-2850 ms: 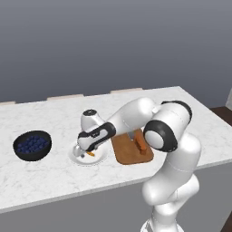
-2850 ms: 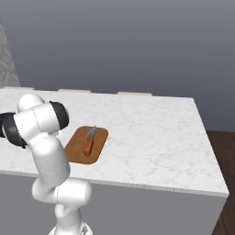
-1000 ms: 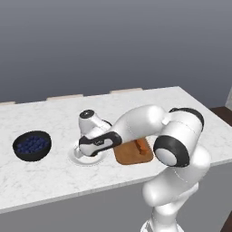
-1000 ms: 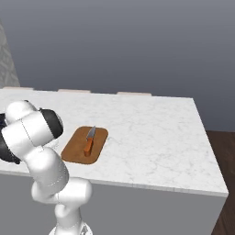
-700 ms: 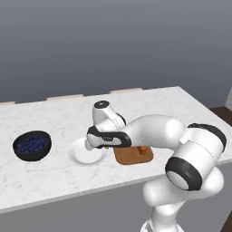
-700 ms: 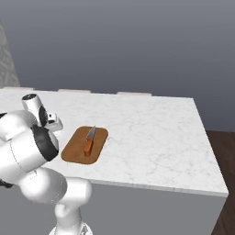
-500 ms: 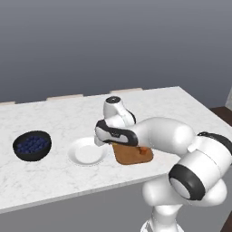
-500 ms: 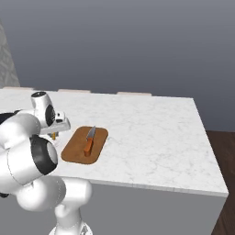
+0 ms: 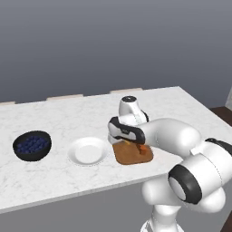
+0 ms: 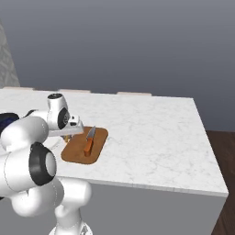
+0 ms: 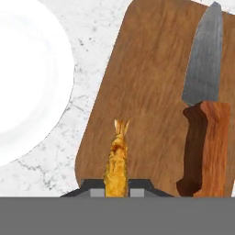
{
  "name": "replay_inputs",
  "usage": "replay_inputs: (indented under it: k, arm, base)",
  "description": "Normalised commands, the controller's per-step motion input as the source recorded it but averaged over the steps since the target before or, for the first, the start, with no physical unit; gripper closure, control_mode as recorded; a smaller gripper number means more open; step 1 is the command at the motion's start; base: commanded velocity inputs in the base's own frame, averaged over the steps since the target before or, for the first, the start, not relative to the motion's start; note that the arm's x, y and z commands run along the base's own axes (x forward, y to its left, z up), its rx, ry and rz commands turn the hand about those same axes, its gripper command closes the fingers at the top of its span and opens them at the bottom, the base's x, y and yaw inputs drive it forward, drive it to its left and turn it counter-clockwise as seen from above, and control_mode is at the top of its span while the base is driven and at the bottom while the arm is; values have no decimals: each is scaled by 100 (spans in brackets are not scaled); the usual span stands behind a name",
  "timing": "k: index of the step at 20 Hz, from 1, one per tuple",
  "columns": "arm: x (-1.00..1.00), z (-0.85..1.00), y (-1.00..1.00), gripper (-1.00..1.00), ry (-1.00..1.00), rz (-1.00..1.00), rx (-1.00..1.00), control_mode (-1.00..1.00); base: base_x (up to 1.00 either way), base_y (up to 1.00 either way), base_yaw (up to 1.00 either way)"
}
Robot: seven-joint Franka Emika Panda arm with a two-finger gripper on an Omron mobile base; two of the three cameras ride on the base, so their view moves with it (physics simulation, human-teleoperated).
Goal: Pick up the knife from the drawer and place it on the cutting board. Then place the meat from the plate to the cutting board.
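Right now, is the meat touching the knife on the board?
Apart. The hand view shows bare wood of the cutting board between the meat, held in the fingers, and the knife.

A white marble counter (image 9: 68, 118) is seen carrying a black berry bowl (image 9: 31, 145), a round white plate (image 9: 88, 151) and a brown wooden cutting board (image 9: 131, 154).

plate (image 11: 27, 82) cut by frame edge, meat (image 11: 117, 163) base seemingly hidden between end effector fingertips
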Motion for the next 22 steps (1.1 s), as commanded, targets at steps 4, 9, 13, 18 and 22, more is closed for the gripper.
replay_inputs:
  k: [4, 9, 13, 18, 22]
  arm:
    - [11, -21, -32, 100, 3, -8, 0, -100]
    - [3, -34, -32, 100, 0, -10, 0, -100]
    - [7, -16, -4, 100, 0, -6, 0, -100]
    - [13, -12, 0, 100, 0, -2, 0, -100]
    - [11, -8, 0, -100, 0, 0, 0, -100]
  base:
    - [0, 0, 0]
    - [0, 0, 0]
    - [0, 0, 0]
    - [0, 0, 0]
    - [0, 0, 0]
